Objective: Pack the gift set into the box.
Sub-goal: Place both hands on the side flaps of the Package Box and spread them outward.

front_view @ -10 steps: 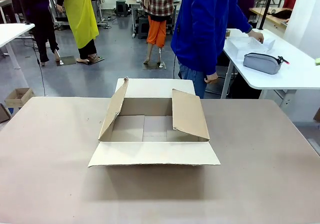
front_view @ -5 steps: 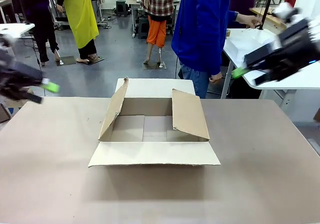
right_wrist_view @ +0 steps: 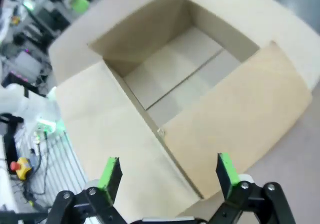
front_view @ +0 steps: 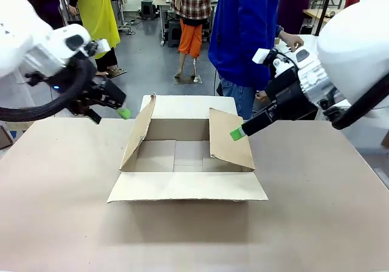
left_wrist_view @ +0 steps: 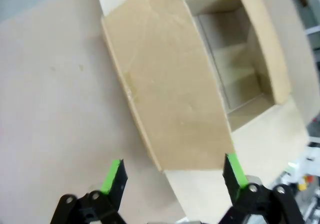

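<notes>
Box (front_view: 187,185): brown cardboard, one, mid-table; flaps up or splayed, top open, inside bare. Left flap raised steeply; right flap leaning in over the opening; near flap laid outward.
Left claw (left_wrist_view: 170,176): black, green pads, fingers spread, nothing between them; hangs near the box's left flap.
Right claw (right_wrist_view: 167,176): same make, fingers spread, nothing between them; green tip at the right flap in the front view, contact unclear.
Table (front_view: 73,193): tan, under the box.
Person (front_view: 240,47): blue jacket, beyond the table's far edge, one hand (front_view: 292,39) over a white side table.
</notes>
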Controlling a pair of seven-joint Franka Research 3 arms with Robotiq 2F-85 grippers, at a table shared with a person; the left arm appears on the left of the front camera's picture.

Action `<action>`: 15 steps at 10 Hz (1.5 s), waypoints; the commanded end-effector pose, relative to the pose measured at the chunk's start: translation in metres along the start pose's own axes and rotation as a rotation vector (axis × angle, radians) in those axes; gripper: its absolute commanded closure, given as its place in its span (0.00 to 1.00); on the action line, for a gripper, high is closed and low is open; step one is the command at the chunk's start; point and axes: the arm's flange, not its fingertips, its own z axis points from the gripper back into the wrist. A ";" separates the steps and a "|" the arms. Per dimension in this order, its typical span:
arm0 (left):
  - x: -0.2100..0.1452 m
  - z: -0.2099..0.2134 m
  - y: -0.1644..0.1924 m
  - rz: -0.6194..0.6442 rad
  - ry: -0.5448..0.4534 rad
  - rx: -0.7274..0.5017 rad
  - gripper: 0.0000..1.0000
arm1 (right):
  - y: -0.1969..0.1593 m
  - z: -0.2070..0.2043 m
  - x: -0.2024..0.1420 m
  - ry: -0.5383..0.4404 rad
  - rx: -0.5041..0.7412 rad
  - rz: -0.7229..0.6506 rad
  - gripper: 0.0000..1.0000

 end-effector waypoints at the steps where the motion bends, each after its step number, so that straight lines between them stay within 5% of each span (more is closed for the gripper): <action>1: 0.010 -0.015 -0.027 -0.020 0.072 0.049 0.00 | -0.039 -0.010 -0.004 -0.129 0.110 -0.025 0.00; 2: 0.000 0.000 0.000 0.000 0.000 0.000 0.00 | -0.042 -0.012 -0.007 -0.142 0.081 -0.080 0.00; 4: 0.000 0.000 0.000 0.000 0.000 0.000 0.00 | -0.018 -0.001 -0.005 -0.052 0.035 0.002 0.00; 7: 0.007 0.006 -0.035 0.157 -0.014 0.114 0.00 | -0.018 -0.001 -0.005 -0.052 0.035 0.002 0.00; 10: 0.065 -0.023 -0.090 0.170 0.106 0.236 0.00 | -0.018 -0.001 -0.005 -0.052 0.035 0.002 0.00; 15: 0.079 -0.083 -0.096 0.252 0.185 0.422 0.00 | -0.018 -0.001 -0.005 -0.052 0.035 0.002 0.00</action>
